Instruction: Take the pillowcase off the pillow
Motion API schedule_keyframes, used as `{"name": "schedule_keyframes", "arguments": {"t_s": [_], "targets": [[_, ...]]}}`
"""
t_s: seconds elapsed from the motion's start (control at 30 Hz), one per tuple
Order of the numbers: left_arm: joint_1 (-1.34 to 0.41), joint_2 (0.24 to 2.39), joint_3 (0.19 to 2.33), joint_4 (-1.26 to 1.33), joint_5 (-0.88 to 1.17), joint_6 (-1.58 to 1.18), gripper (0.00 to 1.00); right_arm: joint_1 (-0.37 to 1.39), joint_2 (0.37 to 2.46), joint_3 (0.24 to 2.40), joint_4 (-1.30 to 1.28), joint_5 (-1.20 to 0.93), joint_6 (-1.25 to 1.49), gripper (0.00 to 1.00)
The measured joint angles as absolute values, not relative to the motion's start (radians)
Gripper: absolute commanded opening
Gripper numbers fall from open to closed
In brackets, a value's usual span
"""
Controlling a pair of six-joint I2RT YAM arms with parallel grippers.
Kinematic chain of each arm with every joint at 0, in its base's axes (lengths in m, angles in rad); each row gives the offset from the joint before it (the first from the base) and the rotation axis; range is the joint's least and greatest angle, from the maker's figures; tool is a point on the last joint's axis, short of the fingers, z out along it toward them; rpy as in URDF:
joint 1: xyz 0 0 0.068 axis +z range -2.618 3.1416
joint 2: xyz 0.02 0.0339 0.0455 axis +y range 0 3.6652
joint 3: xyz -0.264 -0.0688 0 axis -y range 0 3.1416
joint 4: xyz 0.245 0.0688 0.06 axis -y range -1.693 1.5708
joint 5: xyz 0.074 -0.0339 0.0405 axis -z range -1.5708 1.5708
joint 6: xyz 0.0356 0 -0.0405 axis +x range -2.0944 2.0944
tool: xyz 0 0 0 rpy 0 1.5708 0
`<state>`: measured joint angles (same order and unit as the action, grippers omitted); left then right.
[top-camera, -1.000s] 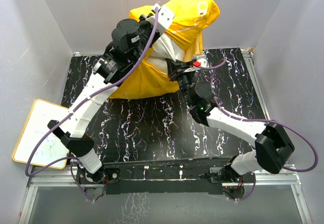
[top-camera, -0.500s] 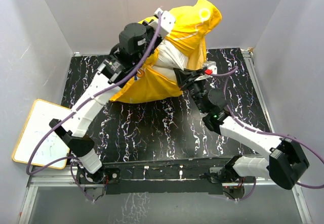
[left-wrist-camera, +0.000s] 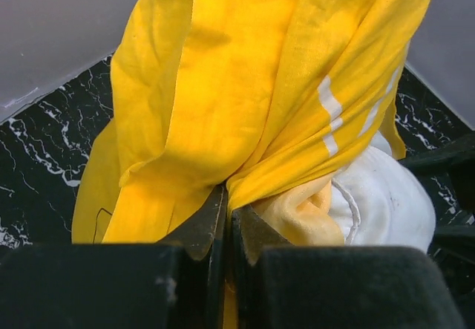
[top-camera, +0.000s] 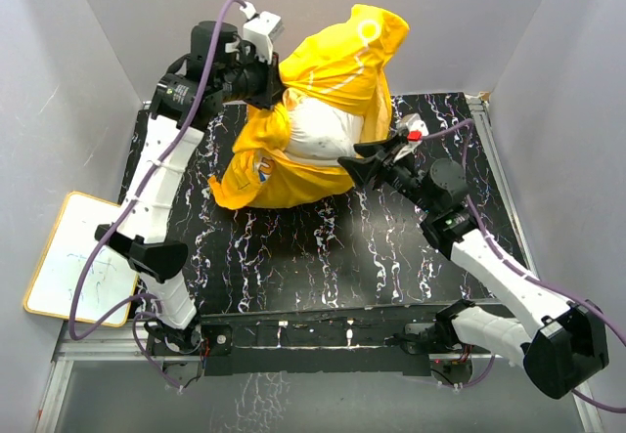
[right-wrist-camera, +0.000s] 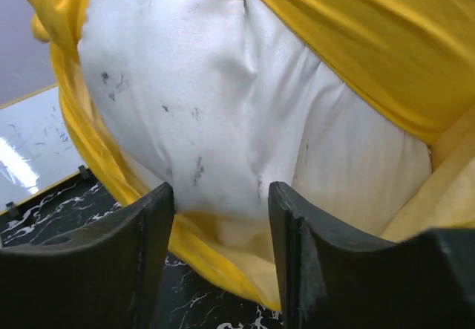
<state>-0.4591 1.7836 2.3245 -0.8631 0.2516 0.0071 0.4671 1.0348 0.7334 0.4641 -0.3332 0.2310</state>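
Note:
The yellow pillowcase (top-camera: 337,62) hangs bunched and lifted at the table's back. My left gripper (top-camera: 272,73) is shut on a fold of it, and in the left wrist view the cloth (left-wrist-camera: 245,84) is pinched between the closed fingertips of the left gripper (left-wrist-camera: 226,204). The white pillow (top-camera: 318,130) bulges out of the case's lower opening (left-wrist-camera: 386,203). My right gripper (top-camera: 358,159) stands open just right of the pillow. In the right wrist view the pillow (right-wrist-camera: 208,91) and a yellow hem (right-wrist-camera: 223,269) lie just beyond the spread fingers of the right gripper (right-wrist-camera: 221,195), which hold nothing.
A white whiteboard (top-camera: 78,267) lies off the table's left front corner. Grey walls close in the back and both sides. The black marbled tabletop (top-camera: 313,247) stretches in front of the pillow.
The left arm moved down and turned its gripper, drawing the pillowcase with it. The right gripper opened and drew back to the right, and more white pillow now shows.

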Motion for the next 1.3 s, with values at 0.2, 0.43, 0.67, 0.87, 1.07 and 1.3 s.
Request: {"name": "schedule_keyframes", "arguments": {"t_s": [0.2,0.43,0.67,0.87,1.07,1.3], "targets": [[-0.401,1.783,2.360,-0.864,0.323,-0.072,0.00,0.449,1.082,1.019,0.243,-0.508,0.100,0.83],[-0.402,1.783,2.372,-0.873,0.408,-0.120,0.00,0.471,1.142,1.343,0.075,-0.679,-0.102,0.88],[-0.402,1.786,2.394,-0.891,0.439,-0.134,0.00,0.537,1.260,1.494,-0.154,-0.741,-0.363,0.89],[-0.402,1.786,2.397,-0.897,0.451,-0.134,0.00,0.603,1.357,1.570,-0.316,-0.714,-0.556,0.88],[-0.402,1.786,2.403,-0.901,0.460,-0.133,0.00,0.730,1.434,1.642,-0.390,-0.569,-0.712,0.88],[-0.400,1.786,2.407,-0.914,0.470,-0.128,0.00,0.819,1.497,1.660,-0.427,-0.355,-0.841,0.64]]}}
